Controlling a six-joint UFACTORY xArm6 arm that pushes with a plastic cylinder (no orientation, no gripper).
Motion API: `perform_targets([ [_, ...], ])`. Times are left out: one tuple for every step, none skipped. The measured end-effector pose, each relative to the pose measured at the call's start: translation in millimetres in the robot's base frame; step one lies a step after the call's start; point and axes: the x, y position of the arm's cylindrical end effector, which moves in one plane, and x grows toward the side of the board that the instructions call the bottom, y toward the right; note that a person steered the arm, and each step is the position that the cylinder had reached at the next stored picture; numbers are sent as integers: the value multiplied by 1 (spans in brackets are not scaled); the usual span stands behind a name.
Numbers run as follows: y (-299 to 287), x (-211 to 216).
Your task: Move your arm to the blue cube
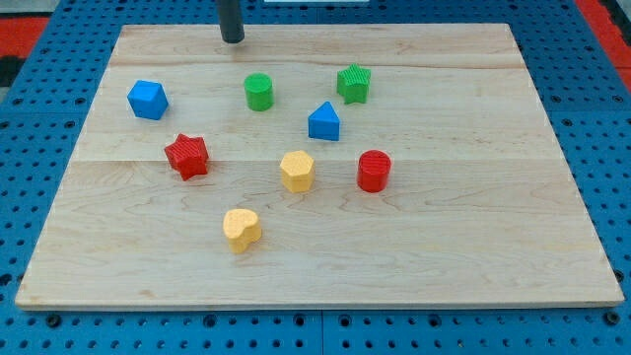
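The blue cube (148,100) sits on the wooden board (473,247) at the view's upper left. My tip (232,39) rests near the board's top edge, up and to the right of the blue cube, well apart from it. The green cylinder (258,92) lies just below my tip and slightly to its right. No block touches my tip.
A green star (354,84) and a blue triangular block (323,122) lie at upper middle. A red star (186,156), a yellow hexagon (297,171) and a red cylinder (374,171) lie across the middle. A yellow heart (241,230) lies lower down.
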Motion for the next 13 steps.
perform_targets([
  [0,0],
  [-3,0],
  [-4,2],
  [-4,2],
  [-3,2],
  [-3,2],
  [-3,3],
  [-3,3],
  [-6,10],
  [-35,13],
  [-54,24],
  [-55,24],
  [-57,29],
])
